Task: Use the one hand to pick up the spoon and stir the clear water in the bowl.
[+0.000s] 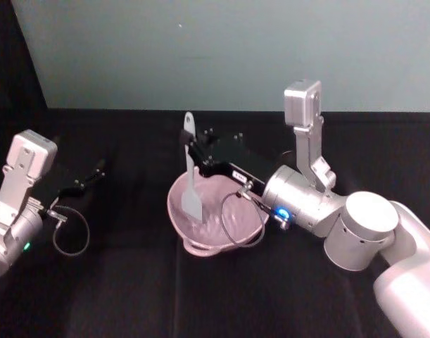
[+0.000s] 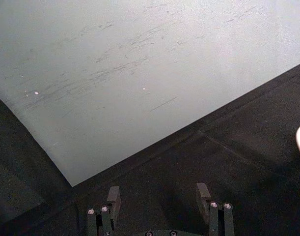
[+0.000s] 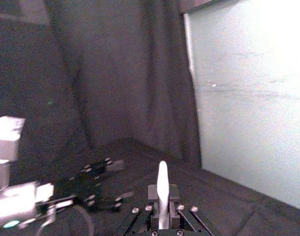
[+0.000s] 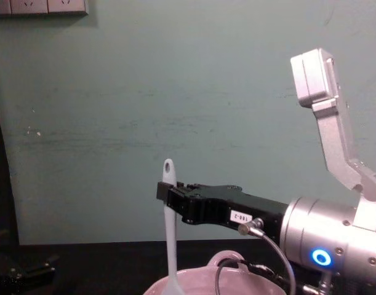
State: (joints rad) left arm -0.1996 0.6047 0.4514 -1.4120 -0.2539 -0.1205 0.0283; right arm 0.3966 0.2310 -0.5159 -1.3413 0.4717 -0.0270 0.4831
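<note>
While the right hand clamps the spoon upright in the bowl, brisk stirring risks slopping water; left hand idle, fingers apart.

Both arms silver-and-white w/ round silver joint housings. Right arm has a white shell nearer the body. Boxy silver camera block on an angled bracket at each wrist. Right wrist: blue ring light. Left arm: small green light. Thin blk cable loops at each wrist. Right gripper: flat, blk, small white label w/ digits, unreadable. Left gripper: blk fingers, silver screws at base.
</note>
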